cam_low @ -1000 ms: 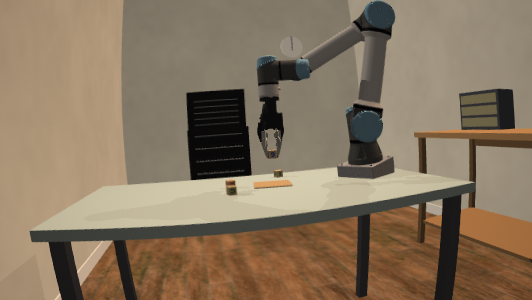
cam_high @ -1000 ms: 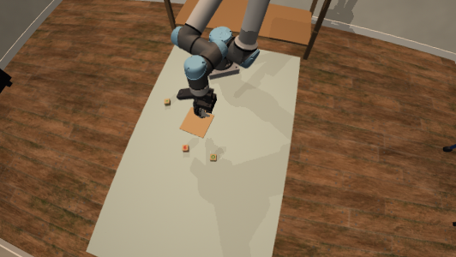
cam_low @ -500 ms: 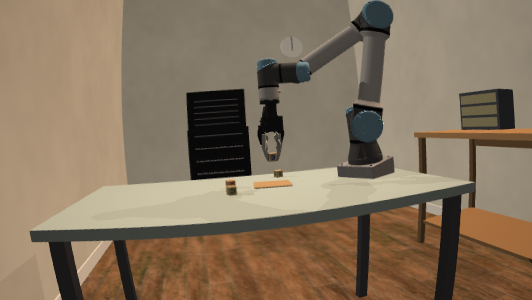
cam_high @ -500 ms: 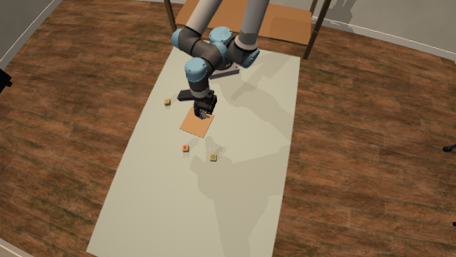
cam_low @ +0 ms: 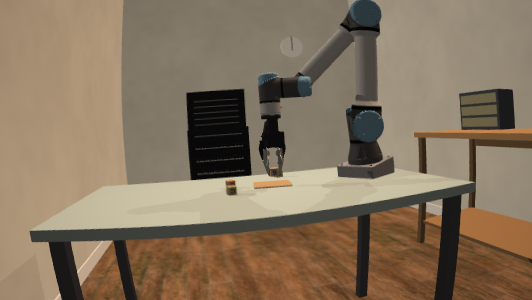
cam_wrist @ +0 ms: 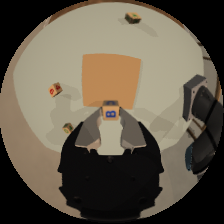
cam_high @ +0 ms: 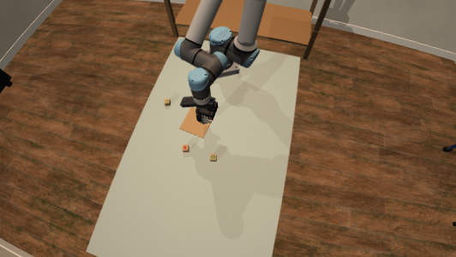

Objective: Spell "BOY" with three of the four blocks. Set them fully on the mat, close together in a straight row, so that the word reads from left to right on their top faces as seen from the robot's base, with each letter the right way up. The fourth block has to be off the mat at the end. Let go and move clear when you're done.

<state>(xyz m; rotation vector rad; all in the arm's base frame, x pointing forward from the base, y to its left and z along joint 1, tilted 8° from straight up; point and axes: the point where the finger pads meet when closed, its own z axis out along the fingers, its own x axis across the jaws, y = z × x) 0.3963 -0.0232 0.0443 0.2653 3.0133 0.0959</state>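
1. I had the pale rectangular table beneath the arm.
2. My black two-jaw gripper gripped the wooden blue-lettered B block above the table.
3. The flat orange mat lay below; three small wooden letter cubes sat off it.

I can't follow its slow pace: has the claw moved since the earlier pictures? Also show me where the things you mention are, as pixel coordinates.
Yes, down: in the exterior view, the claw (cam_high: 205, 120) (cam_low: 274, 172) (cam_wrist: 110, 107) is closer to the orange mat (cam_high: 192, 127) (cam_low: 272, 184) (cam_wrist: 111, 75).
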